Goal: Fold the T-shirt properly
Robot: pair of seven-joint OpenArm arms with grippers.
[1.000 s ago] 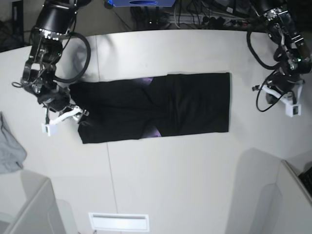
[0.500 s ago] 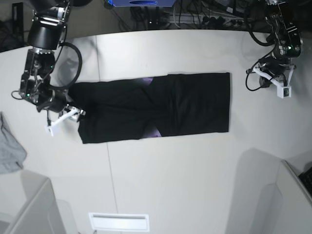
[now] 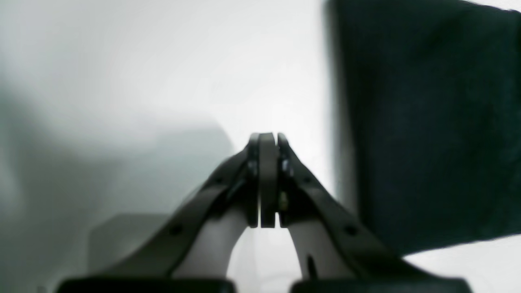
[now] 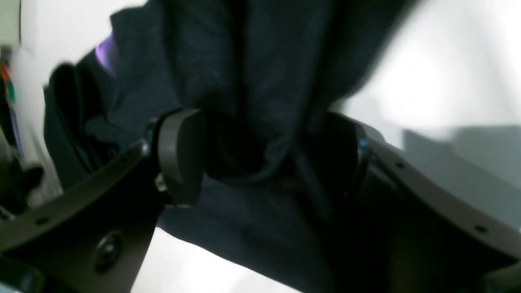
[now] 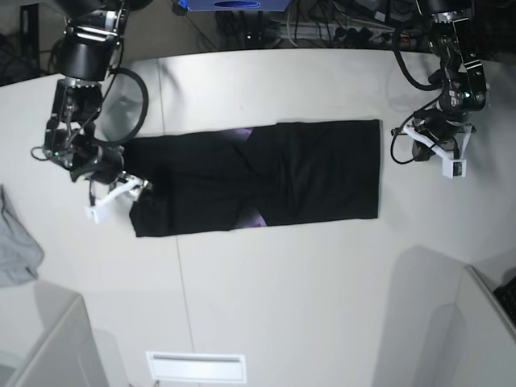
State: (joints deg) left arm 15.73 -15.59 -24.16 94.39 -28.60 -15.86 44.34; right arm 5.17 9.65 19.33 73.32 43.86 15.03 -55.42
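Observation:
The black T-shirt [image 5: 266, 177] lies folded into a long strip across the white table [image 5: 282, 290], with a bit of purple print [image 5: 242, 133] showing at its folds. My right gripper [image 5: 129, 192] is at the strip's left end. In the right wrist view it [image 4: 260, 158] is open wide, and a bunched fold of the T-shirt [image 4: 252, 81] sits between its fingers [image 4: 179, 154]. My left gripper [image 5: 419, 139] hovers just past the strip's right edge. In the left wrist view it [image 3: 267, 140] is shut with nothing in it, and the T-shirt [image 3: 427, 122] lies to its right.
A small light grey cloth [image 5: 16, 246] lies at the table's left edge. Cables and equipment [image 5: 339, 28] crowd the far side. A white slotted panel [image 5: 196, 367] sits at the front. Grey partitions [image 5: 48, 339] stand at both front corners.
My left arm has moved a little toward the T-shirt's right edge. My right gripper has shifted slightly rightward onto the shirt's left end. The shirt lies as before.

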